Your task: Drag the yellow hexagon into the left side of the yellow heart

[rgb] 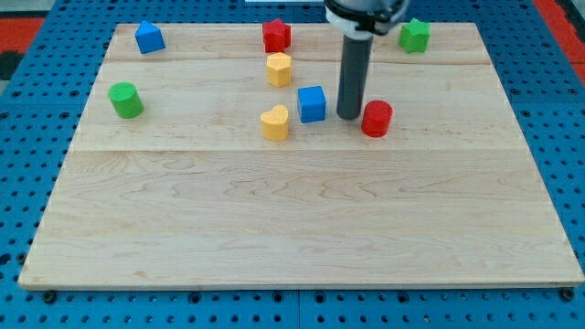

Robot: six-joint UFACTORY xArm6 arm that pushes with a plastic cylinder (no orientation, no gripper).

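Wooden board (302, 219); my tip (349, 117), a jawless tool, between blue cube (312, 104) and red cylinder (377, 119).

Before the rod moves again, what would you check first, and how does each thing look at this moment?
1. My tip is in view: ok.
2. My tip touches the yellow hexagon: not ok; it sits between the blue cube and the red cylinder.
3. Hexagon lies left of the yellow heart: not ok; it is toward the view's top.
4. Gap between hexagon and heart is free: ok.
5. Tip clear of the red cylinder: cannot tell.
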